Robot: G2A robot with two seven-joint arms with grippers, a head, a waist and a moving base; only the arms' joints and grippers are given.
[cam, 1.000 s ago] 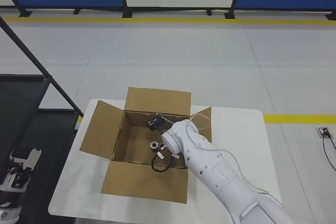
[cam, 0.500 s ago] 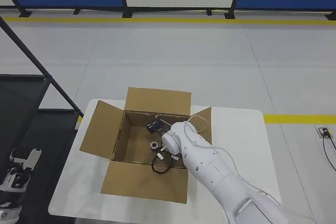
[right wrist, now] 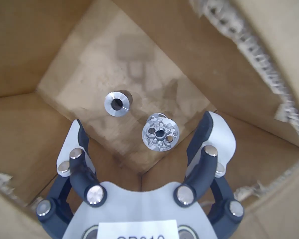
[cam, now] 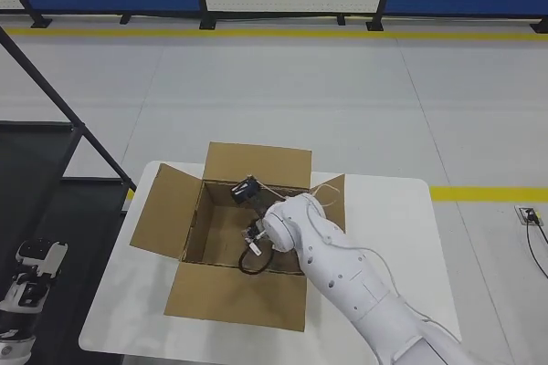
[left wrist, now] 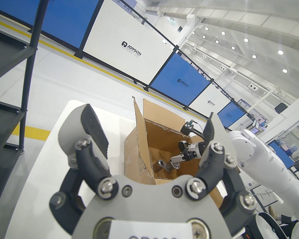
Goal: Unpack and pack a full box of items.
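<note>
An open cardboard box (cam: 256, 162) stands on the white table (cam: 388, 246). On its floor lie two metal parts: a short cylinder with a bore (right wrist: 117, 103) and a flanged disc with holes (right wrist: 160, 135). My right gripper (right wrist: 142, 119) hangs open inside the box just above them, the disc nearly between its fingers and apart from them. In the top view the right gripper (cam: 254, 239) covers both parts. My left gripper (left wrist: 150, 115) is open and holds nothing, off the table's left side, facing the box (left wrist: 149, 148).
All four box flaps are folded outward; the tall box walls (right wrist: 239, 58) stand close around the right gripper. A black cable loop (cam: 248, 265) hangs from the right wrist inside the box. A dark metal rack (cam: 36, 173) stands left of the table.
The right arm has shifted a little to the left inside the box, and its gripper now covers the metal part seen earlier from above. The left arm has kept still.
</note>
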